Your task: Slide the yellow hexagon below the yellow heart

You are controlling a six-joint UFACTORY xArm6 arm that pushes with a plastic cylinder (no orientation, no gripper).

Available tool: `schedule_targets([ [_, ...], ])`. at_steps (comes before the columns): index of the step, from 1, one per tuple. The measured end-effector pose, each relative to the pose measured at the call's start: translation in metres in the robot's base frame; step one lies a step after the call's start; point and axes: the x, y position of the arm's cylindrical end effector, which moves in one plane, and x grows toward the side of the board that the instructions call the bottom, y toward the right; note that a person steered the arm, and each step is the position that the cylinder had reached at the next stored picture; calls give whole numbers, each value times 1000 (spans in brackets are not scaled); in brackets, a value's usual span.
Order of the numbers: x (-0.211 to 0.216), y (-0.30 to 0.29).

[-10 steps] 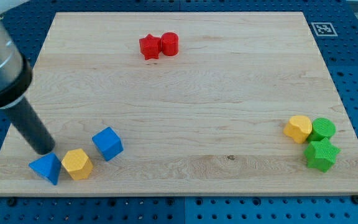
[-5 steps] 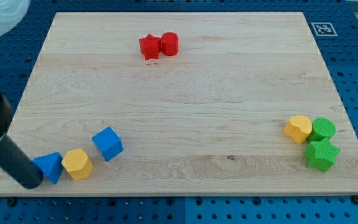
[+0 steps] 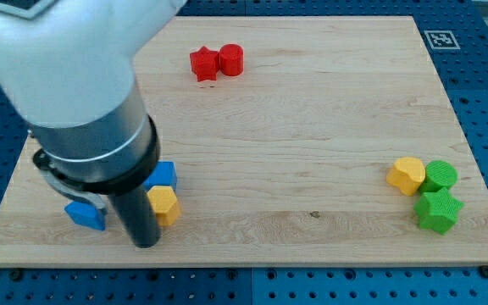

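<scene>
My tip [image 3: 145,243] is resting on the surface [image 3: 295,144], touching the yellow hexagon [image 3: 165,205] at its 7 o'clock. I am carrying no jaws. The yellow heart [image 3: 406,175] is sitting far off at 3 o'clock.

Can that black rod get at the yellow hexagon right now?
Probably yes: my tip sits right against the yellow hexagon on its left, with nothing between them. The blue cube sits just above the hexagon.

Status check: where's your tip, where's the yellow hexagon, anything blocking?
My tip down at the yellow hexagon's lower left edge. Blue cube touching it above. Yellow heart far at view's right, beside green blocks; board between open.
</scene>
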Motion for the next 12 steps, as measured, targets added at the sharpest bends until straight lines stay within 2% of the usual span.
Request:
schedule_targets([
  [1, -1, -27],
  [5, -26, -16],
  [9, -30, 95],
  [12, -55, 148],
])
